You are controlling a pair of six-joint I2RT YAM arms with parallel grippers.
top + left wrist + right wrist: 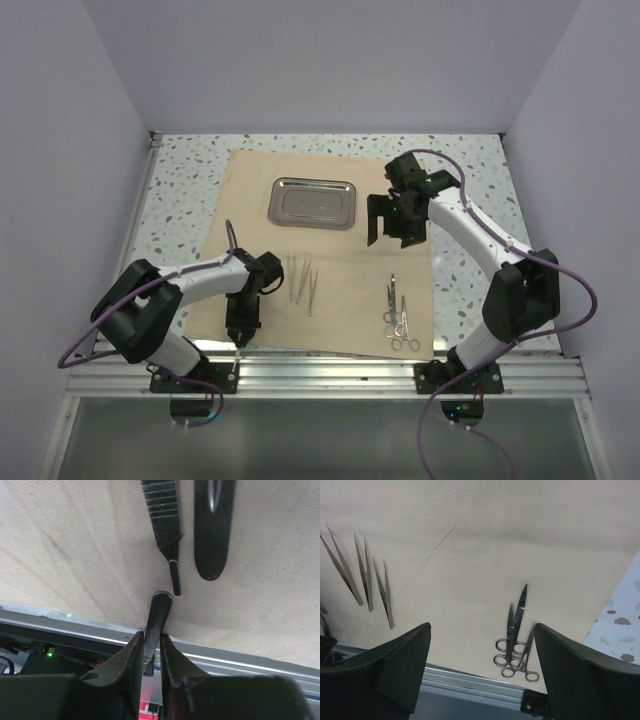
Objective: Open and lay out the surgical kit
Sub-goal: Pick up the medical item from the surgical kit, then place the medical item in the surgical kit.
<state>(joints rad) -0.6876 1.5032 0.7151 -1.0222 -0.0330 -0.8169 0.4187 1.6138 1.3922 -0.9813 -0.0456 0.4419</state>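
The tan cloth wrap [330, 180] lies spread flat on the table. The steel tray [312, 203] sits on its far part. Three tweezers [301, 281] lie side by side at centre, and ring-handled scissors and forceps [398, 315] lie at the near right. My left gripper [240, 335] is at the cloth's near edge, shut on a slim ribbed scalpel handle [158, 614] whose end points at the cloth. Another scalpel [165, 525] and a dark instrument [214, 530] lie just beyond it. My right gripper [393, 222] is open and empty above the cloth, right of the tray. In its wrist view I see the tweezers [365, 575] and scissors [516, 640].
An aluminium rail [330, 375] runs along the table's near edge, right below my left gripper [151, 641]. Speckled tabletop [185, 190] shows on both sides of the cloth. Plain walls close in the left, right and back.
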